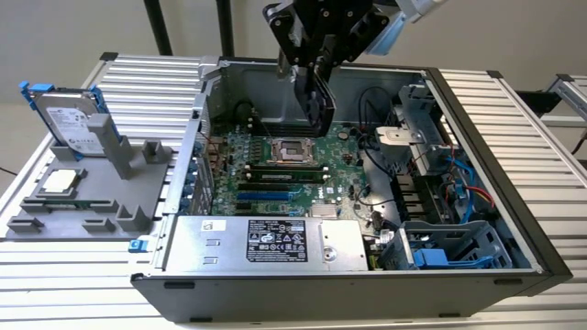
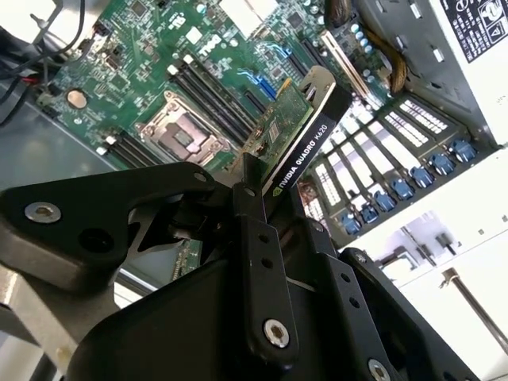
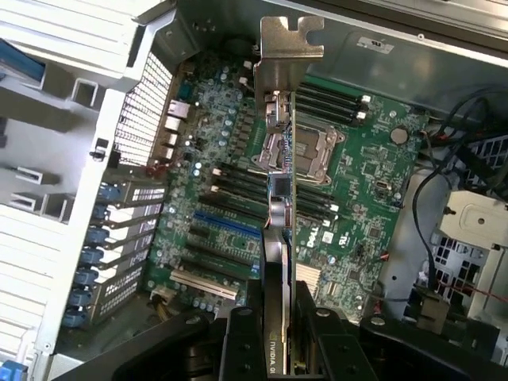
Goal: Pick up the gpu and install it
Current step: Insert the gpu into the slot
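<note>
Arm is positioned over the open computer case [image 1: 477, 137], which lies on its side on a slatted metal table [image 1: 73, 295]. The gripper [image 1: 310, 72] is clamped on the gpu [image 1: 318, 106]; in the first wrist view the two black fingers [image 3: 242, 337] press on opposite faces of the card [image 3: 282, 206]. The card is held on edge and hangs down from the gripper into the case. Its silver end bracket [image 3: 290, 48] is at the end farthest from the fingers. In the second wrist view the black face of the gpu [image 2: 311, 135] is beside the green board face, above the motherboard [image 2: 135, 71]. In the exterior view the card sits over the area just behind the CPU socket [image 1: 295, 149], apart from the blue expansion slot [image 1: 266, 196] nearer the power supply [image 1: 266, 240]. Its lower end appears clear of the motherboard [image 1: 339, 148], though this angle does not settle it; the card is not seated in a slot. On the exterior view's left, outside the case, a grey fixture [image 1: 137, 161] holds a hard drive in a blue frame [image 1: 69, 120], standing upright. A small green memory stick [image 1: 82, 203] lies low in the same fixture.
</note>
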